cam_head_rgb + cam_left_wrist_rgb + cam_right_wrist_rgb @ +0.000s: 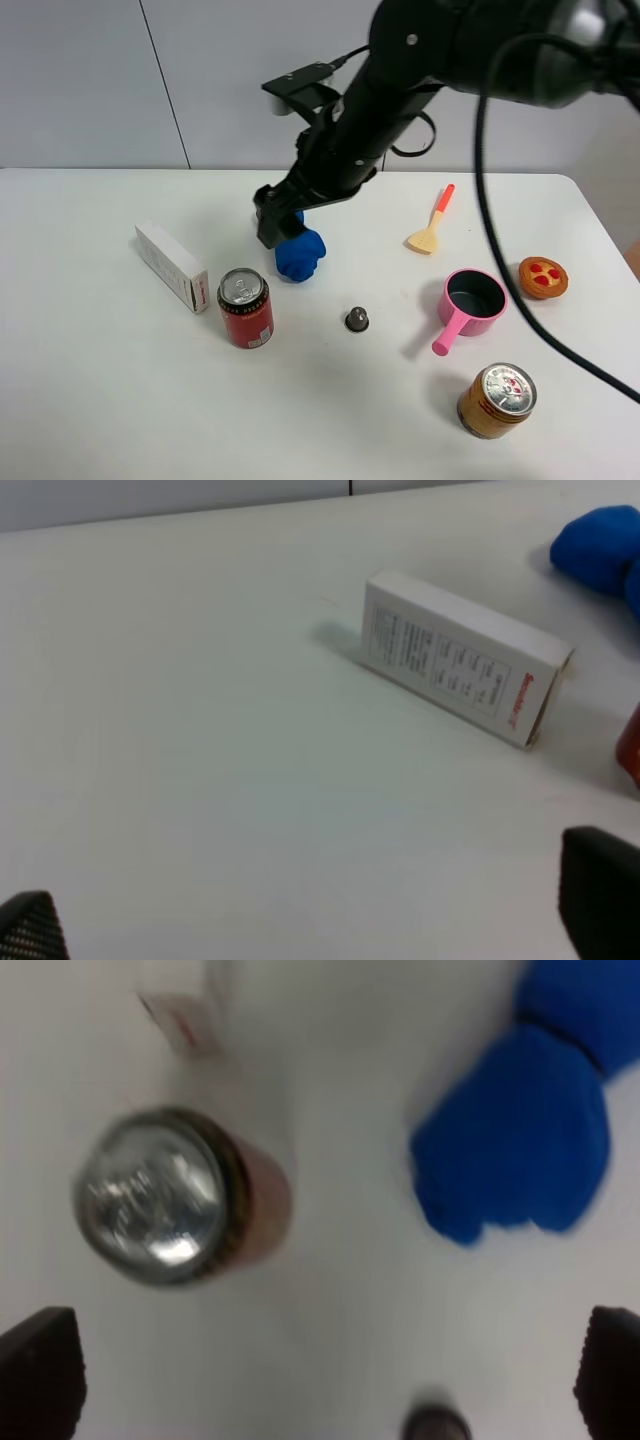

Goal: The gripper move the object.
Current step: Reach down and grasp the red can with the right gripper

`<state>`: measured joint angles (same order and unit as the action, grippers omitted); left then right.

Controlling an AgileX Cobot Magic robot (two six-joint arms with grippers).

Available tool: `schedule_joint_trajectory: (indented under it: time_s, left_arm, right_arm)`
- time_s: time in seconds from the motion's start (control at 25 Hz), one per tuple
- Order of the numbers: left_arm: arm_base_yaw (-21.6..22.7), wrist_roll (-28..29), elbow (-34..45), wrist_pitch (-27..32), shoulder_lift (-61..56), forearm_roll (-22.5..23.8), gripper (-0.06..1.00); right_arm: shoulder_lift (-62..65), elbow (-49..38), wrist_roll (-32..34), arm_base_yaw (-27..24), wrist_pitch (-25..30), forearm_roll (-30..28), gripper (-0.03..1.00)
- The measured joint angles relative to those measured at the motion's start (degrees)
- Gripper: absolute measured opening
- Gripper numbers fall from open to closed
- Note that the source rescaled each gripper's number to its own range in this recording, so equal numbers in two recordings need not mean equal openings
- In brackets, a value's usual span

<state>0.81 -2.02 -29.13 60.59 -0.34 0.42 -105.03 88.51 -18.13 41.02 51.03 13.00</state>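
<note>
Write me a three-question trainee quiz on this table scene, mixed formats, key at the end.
1. True or false: the red can stands upright.
2. What lies nearest the red can? A. white box B. pink pot C. spatula
3. Fill in: the right pincer, open, hangs beside the ____ lump.
Key: 1 true; 2 A; 3 blue.

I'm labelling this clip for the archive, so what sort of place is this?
Probably a robotics lab test bench: a black robot arm with trailing cables reaches over a plain white table set with mixed props, such as a red soda can and a pink toy pan.
</note>
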Motion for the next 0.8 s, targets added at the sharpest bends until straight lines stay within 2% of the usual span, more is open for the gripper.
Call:
schedule_joint_trajectory:
  time_s: [0.12, 0.24, 0.52, 0.8]
  left_arm:
    - [0.0, 0.0, 0.0, 0.0, 0.0, 0.0, 1.0]
    - [0.0, 0.0, 0.0, 0.0, 0.0, 0.0, 1.0]
    - [0.0, 0.0, 0.0, 0.0, 0.0, 0.0, 1.0]
    - [0.0, 0.0, 0.0, 0.0, 0.0, 0.0, 1.0]
  right_arm:
    - [-5.07, 6.78, 1.51, 2.19, 2.96, -0.01, 1.0]
    - [-7.96, 9.85, 1.9, 3.85, 4.84, -0.54, 1.0]
    - [-11.02, 10.21, 2.18, 7.48, 5.37, -1.07, 1.0]
    - [-13.84, 10.35, 4.2, 8.38, 6.79, -3.04, 1.0]
